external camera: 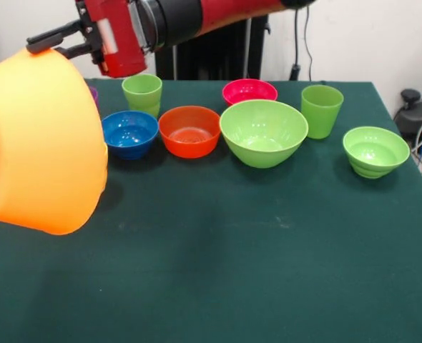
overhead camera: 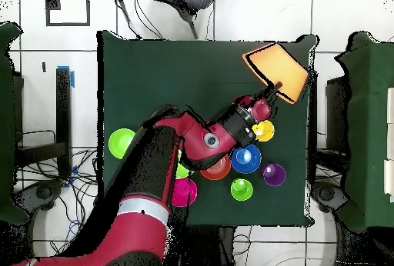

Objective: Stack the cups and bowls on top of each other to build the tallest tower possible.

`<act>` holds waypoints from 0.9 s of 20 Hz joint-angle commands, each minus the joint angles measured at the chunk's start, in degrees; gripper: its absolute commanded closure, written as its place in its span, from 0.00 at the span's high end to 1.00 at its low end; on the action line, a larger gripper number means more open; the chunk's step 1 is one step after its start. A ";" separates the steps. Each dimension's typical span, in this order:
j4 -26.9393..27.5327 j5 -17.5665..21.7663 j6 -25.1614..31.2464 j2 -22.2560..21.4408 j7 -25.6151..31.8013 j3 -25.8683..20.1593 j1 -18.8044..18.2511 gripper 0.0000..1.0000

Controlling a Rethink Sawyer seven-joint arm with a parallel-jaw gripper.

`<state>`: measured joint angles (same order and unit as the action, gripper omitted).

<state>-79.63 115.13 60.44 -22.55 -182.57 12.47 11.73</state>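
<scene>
Huge and closest to the front camera, the orange bowl (external camera: 39, 139) hangs off the bench (external camera: 268, 250), tipped on its side, its left part cut off by the picture's edge. Its rim meets the pincer (external camera: 54, 41) at the top; the black fingers (external camera: 50, 36) are clamped on that rim, though the exact contact is hard to make out in the front view. From overhead the orange bowl (overhead camera: 277, 71) shows as an angular slab just beyond the pincer (overhead camera: 271, 91), over the bench (overhead camera: 154, 71) near its corner.

Just behind the pincer's wrist sits the yellow cup (overhead camera: 263, 131), which the front view does not show at all. Near it lie the blue bowl (overhead camera: 245, 158) and the purple cup (overhead camera: 273, 174); in the front view only a sliver of the purple cup (external camera: 94, 93) peeks out past the orange bowl's edge, while the blue bowl (external camera: 129, 133) is plain.

Farther back along the arm (overhead camera: 192, 144) are one light green cup (overhead camera: 242, 189) and the red-orange bowl (overhead camera: 216, 169), the bowl half hidden overhead but whole in front (external camera: 189, 131). The pink bowl (overhead camera: 185, 191) is partly covered by the arm too. The large light green bowl (external camera: 263, 133) is nearly all hidden overhead.

Farthest from the pincer stand the second light green cup (external camera: 321, 109) and the small green bowl (external camera: 375, 151), both upright on the bench and apart from the rest. Nothing is stacked on anything.
</scene>
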 commanded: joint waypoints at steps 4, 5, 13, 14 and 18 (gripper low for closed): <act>1.90 5.70 9.00 6.66 -21.96 -2.34 1.52 0.00; 1.73 5.51 9.03 6.60 -22.04 -2.29 1.76 0.00; -0.97 4.73 14.13 8.90 -26.67 -0.66 5.36 0.00; -1.42 5.69 15.04 9.83 -28.13 -0.26 5.62 0.00; -3.11 7.62 16.57 11.62 -32.97 0.50 6.63 0.00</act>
<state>-80.06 118.74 71.05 -14.46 -194.26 15.61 16.95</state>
